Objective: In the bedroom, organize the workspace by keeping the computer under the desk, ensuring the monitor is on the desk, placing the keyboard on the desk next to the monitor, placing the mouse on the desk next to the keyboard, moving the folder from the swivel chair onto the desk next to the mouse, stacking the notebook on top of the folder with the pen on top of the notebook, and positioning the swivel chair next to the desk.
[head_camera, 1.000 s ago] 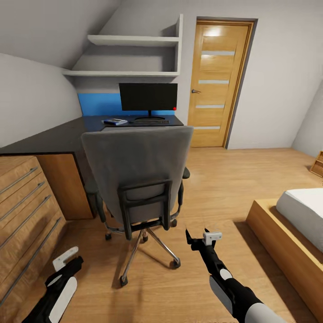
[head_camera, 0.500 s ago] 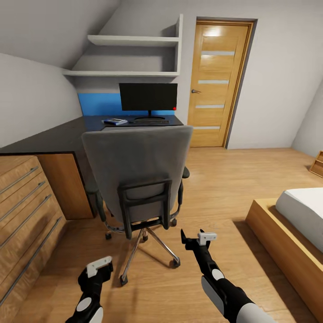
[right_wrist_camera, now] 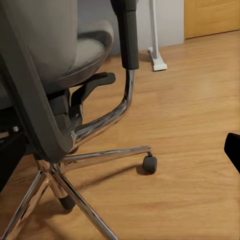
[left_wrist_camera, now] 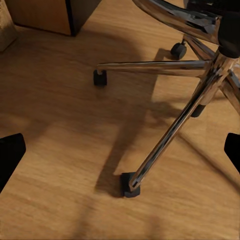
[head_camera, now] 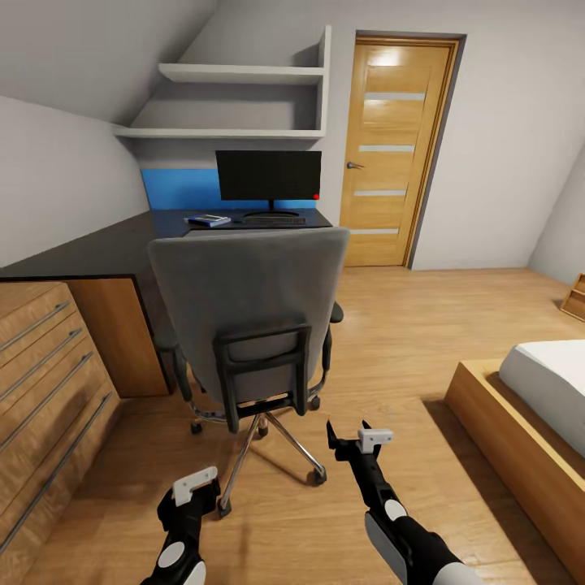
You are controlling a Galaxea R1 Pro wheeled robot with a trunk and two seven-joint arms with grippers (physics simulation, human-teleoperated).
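Swivel chair [head_camera: 248, 317] parked back-on to the robot, just short of the worktop [head_camera: 122, 244]; both tools low behind it.

Rolls freely on castors and pivots on the chrome stem, so likely to swing under an off-centre push; judged moderately heavy, rigid in frame, soft only in padding. Best taken by the black rear back bracket or pushed square on the backrest, both arms sharing load. Grey padded seat and back, black armrests, chrome five-star base, one castor near the left tool [head_camera: 191, 497]. Left tool apart, finger edges wide at the wrist-view margins, clamped on nothing. Right tool [head_camera: 357, 439] likewise apart and empty, facing the seat side. On the worktop beyond: monitor [head_camera: 268, 175], keyboard [head_camera: 274, 219], and folder [head_camera: 208, 220] with a dark item stacked on top.
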